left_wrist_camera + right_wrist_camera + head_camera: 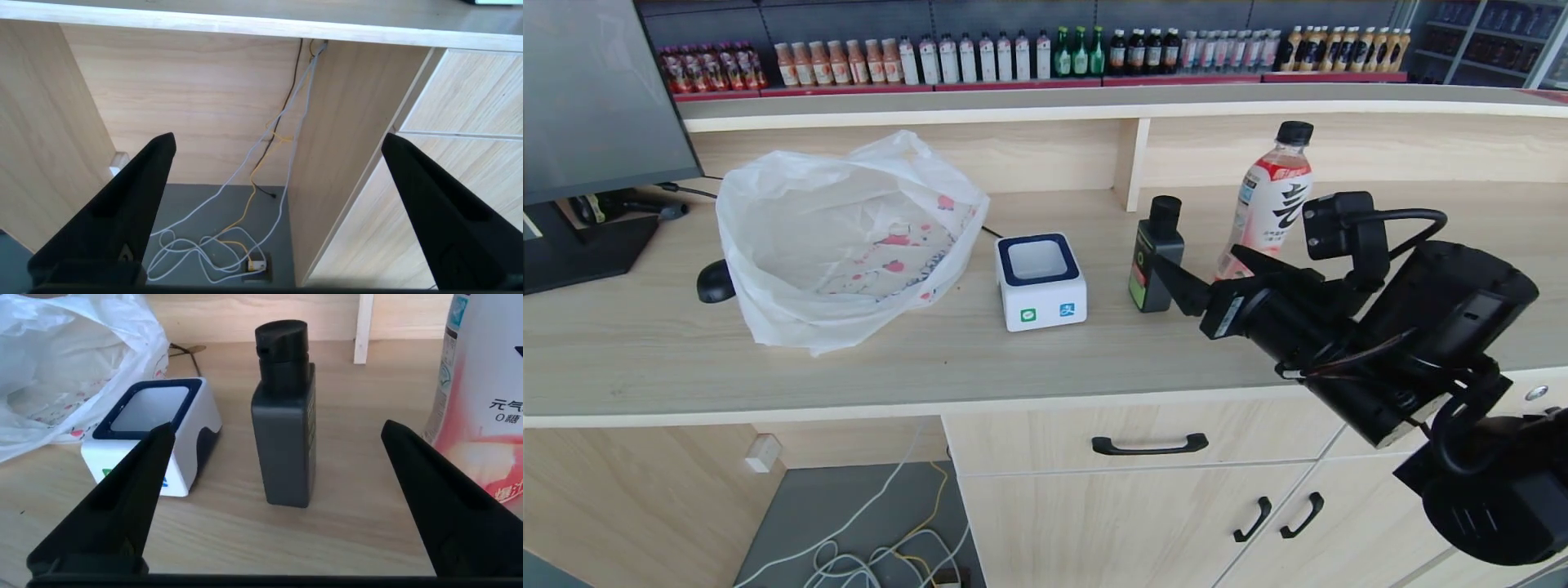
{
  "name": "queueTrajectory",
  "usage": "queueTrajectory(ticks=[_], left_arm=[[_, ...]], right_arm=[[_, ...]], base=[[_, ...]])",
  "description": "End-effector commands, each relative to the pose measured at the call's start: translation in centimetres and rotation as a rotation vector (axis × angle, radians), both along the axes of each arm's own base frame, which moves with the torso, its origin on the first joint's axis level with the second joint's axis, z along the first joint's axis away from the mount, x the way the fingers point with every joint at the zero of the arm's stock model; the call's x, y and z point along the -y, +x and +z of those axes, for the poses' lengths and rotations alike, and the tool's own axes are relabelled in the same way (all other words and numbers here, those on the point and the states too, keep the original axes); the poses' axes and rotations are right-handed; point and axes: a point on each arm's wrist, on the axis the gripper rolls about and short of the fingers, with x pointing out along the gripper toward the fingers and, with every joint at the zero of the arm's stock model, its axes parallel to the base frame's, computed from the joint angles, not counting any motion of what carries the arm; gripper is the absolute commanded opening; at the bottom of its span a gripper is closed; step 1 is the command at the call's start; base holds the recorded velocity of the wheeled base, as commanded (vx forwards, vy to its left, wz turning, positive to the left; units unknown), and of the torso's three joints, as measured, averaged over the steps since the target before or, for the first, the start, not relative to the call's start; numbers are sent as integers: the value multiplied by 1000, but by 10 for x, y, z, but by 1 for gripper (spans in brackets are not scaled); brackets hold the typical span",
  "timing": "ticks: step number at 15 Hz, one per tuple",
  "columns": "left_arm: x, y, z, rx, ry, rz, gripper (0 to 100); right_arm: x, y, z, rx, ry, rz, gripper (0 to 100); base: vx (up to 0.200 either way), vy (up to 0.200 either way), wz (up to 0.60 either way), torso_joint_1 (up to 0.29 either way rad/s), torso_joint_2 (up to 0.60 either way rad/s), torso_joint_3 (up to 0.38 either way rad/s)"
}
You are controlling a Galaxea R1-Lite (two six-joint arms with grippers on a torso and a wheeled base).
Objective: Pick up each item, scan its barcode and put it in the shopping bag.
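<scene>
A small black bottle (1155, 256) (283, 425) with a black cap stands on the wooden counter, right of the white barcode scanner (1040, 280) (159, 434). Behind it and to its right stands a pink drink bottle (1270, 199) (482, 400) with a black cap. The white shopping bag (841, 237) (73, 363) lies open on the counter left of the scanner. My right gripper (1205, 286) (278, 514) is open, just in front of the black bottle, which sits between its fingers' line without touching. My left gripper (278, 220) is open, below counter level, facing the gap under the counter.
A black mouse (716, 282) lies left of the bag, and a monitor (596, 90) stands at the far left. A raised shelf (1094, 106) with a divider (1131, 163) backs the counter. Drawers with black handles (1150, 446) sit below. Cables (245, 212) trail on the floor.
</scene>
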Motion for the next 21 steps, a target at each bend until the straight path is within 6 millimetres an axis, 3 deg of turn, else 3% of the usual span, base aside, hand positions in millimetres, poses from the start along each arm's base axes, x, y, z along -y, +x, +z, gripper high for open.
queueTrajectory(ticks=[1, 5, 13, 21], left_arm=[[0, 0, 0, 0, -1, 0, 100], [0, 0, 0, 0, -1, 0, 100], [0, 0, 0, 0, -1, 0, 100], [0, 0, 0, 0, -1, 0, 100]], right_arm=[[-2, 14, -9, -17, -13, -16, 100], [-3, 42, -6, 20, -9, -56, 100], [-9, 51, -13, 19, -35, -45, 100], [-14, 80, -19, 12, -39, -62, 100]], base=[[0, 0, 0, 0, 0, 0], [0, 0, 0, 0, 0, 0], [0, 0, 0, 0, 0, 0], [0, 0, 0, 0, 0, 0]])
